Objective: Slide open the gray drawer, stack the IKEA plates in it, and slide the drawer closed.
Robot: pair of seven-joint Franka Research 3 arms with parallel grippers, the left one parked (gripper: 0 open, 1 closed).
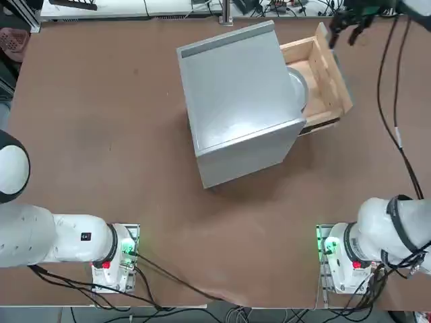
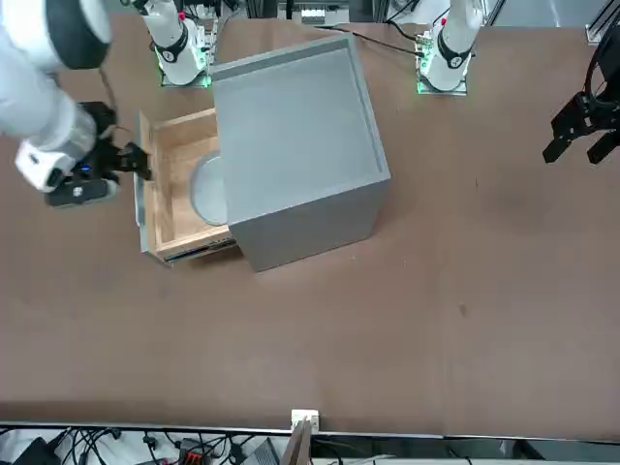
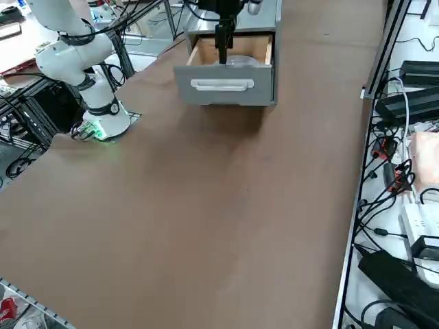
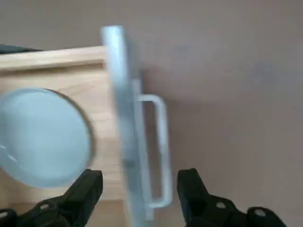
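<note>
Black and wide apart, the fingers (image 4: 90,182) of our right gripper (image 4: 142,176) are standing released, holding nothing. We are seeing the gripper hovering above the front end of the pulled-out drawer (image 1: 314,77), and in the wrist view its two fingers are showing on either side of the gray front panel (image 3: 226,86) and the pale handle (image 4: 162,151). Behind that panel, we are looking into a light wooden tray where a pale round plate (image 4: 45,137) is lying flat on the floor of the drawer; we are not able to tell whether a second plate is sitting beneath it. From overhead, we are finding part of the plate hiding under the edge of the big gray cabinet (image 1: 239,101), out of which the drawer is sticking. The cabinet itself is standing upright at a slant on the brown table (image 1: 135,202). Farther out, our white right arm (image 2: 48,107) is reaching over the table, and dark cables (image 1: 395,121) are hanging near it. Beyond the table's far edge, more cables (image 2: 92,441) are lying about.
</note>
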